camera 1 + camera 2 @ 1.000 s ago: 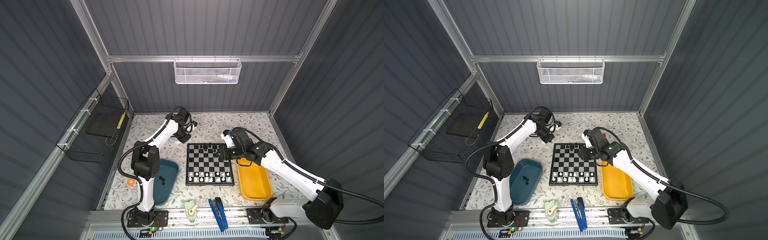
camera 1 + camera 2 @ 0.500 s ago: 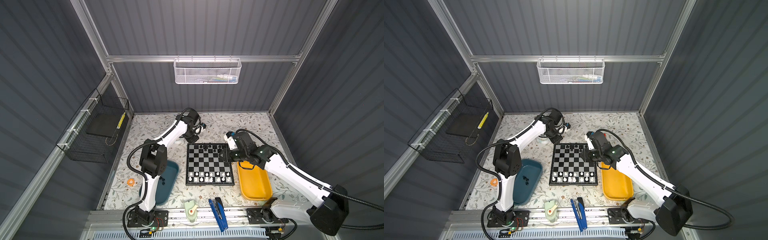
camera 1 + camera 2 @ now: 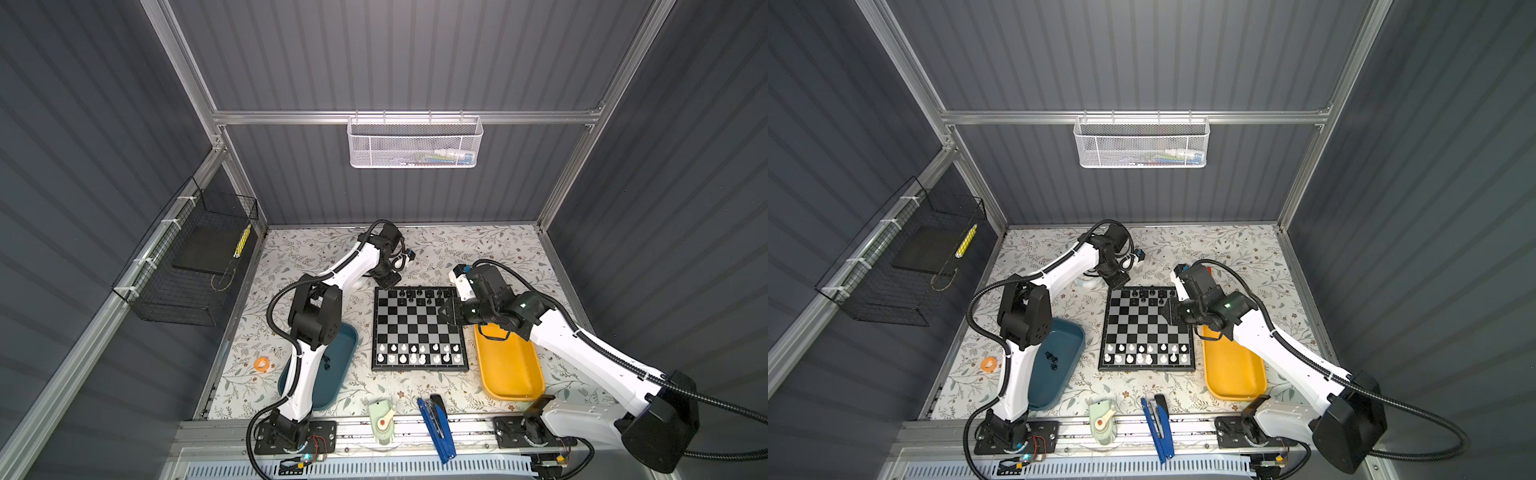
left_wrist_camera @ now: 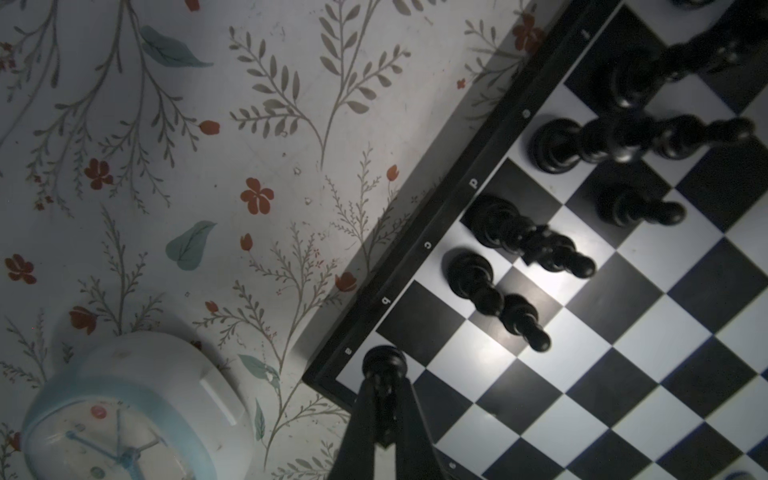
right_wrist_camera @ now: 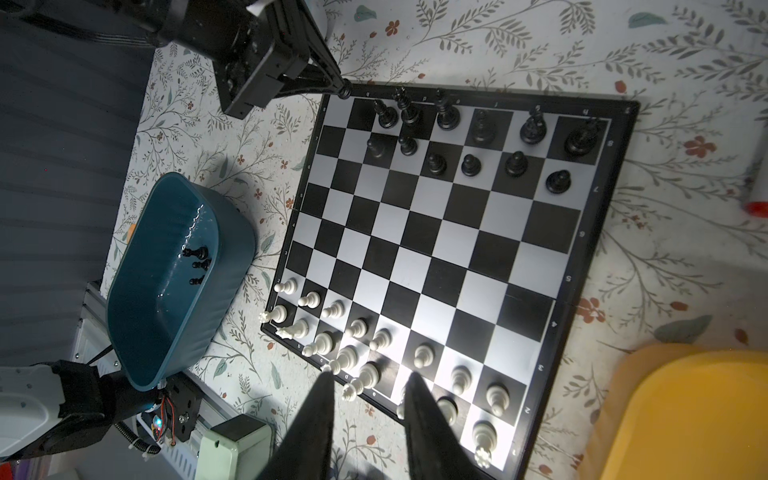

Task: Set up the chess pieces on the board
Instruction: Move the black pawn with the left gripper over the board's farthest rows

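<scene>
We see left hand (image 4: 384, 388) clamped on a black piece (image 4: 383, 362) at the far-left corner square of the board (image 3: 419, 328); right hand (image 5: 370, 374) part-open, empty, over its right edge.

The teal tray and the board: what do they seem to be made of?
Teal tray: probably moulded plastic, glossy; light glints along its inner wall. Board: smooth, slightly shiny squares reflecting light; plastic or coated card, cannot tell.

The board's (image 3: 417, 328) middle rows lie open. Black chessmen (image 3: 410, 295) crowd its far edge, white chessmen (image 3: 413, 358) the near.
</scene>
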{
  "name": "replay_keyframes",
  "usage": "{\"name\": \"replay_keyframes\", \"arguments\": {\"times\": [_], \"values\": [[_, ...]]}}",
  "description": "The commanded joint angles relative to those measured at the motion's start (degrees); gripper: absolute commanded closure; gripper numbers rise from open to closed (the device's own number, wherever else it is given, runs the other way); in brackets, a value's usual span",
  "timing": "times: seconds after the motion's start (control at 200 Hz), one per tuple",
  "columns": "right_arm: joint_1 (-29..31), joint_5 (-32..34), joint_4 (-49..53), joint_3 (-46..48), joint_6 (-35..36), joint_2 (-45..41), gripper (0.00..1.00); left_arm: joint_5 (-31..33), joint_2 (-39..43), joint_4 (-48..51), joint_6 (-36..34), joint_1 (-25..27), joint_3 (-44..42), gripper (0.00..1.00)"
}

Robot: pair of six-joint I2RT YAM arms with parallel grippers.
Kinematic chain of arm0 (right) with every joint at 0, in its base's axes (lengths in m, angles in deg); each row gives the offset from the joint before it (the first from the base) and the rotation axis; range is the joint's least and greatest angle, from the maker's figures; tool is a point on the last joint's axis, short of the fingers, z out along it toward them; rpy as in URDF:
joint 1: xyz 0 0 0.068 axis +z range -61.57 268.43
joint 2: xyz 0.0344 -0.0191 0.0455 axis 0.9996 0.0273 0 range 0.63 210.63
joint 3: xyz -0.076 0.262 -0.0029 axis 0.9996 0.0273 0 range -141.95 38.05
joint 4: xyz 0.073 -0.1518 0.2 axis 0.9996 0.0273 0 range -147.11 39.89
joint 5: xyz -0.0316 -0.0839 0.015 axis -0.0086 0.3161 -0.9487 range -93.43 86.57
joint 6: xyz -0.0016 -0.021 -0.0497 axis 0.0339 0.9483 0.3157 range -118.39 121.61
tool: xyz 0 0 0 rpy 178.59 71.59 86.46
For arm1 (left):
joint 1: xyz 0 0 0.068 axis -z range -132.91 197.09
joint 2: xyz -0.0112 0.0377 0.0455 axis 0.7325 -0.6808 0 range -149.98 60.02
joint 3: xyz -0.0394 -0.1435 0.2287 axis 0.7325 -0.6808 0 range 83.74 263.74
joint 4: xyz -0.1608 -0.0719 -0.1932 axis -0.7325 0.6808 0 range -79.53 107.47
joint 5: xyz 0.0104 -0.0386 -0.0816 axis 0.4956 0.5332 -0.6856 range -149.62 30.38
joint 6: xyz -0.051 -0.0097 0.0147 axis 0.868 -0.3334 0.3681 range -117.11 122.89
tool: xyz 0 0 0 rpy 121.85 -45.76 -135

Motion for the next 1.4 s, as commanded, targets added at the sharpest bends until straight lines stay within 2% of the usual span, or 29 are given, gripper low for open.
{"name": "replay_keyframes", "arguments": {"times": [0.0,1.396], "values": [[0.0,0.7,0.5,0.2,0.2,-0.6,0.69,-0.7,-1.1,0.3,0.3,0.7,2.1,0.96],[0.1,-0.1,-0.9,1.6,0.5,0.3,0.67,3.5,-4.7,5.2,-2.5,3.1,4.3,0.92]]}}
